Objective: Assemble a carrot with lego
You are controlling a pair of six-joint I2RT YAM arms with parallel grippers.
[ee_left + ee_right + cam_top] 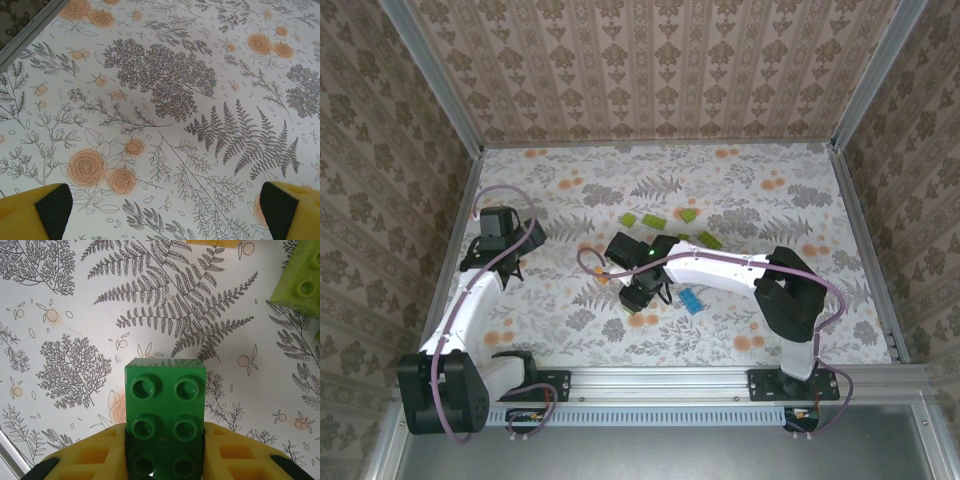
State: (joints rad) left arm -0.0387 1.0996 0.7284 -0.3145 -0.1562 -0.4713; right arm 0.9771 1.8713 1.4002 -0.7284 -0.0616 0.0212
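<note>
My right gripper (165, 440) is shut on a dark green lego brick (165, 405), which sticks out forward between the yellow fingers just above the flowered table. In the top view this gripper (642, 290) hangs over the table's middle. Loose lime green lego bricks (642, 220) lie behind it, and one (300, 280) shows at the right wrist view's top right. An orange piece (212, 242) peeks in at that view's top edge. A blue brick (692, 301) lies just right of the gripper. My left gripper (165, 210) is open over bare table at the left (508, 245). The carrot's orange piece is in view.
More lime green bricks (707, 239) lie at centre right. Patterned walls enclose the table, with a metal rail (450, 255) along its left edge.
</note>
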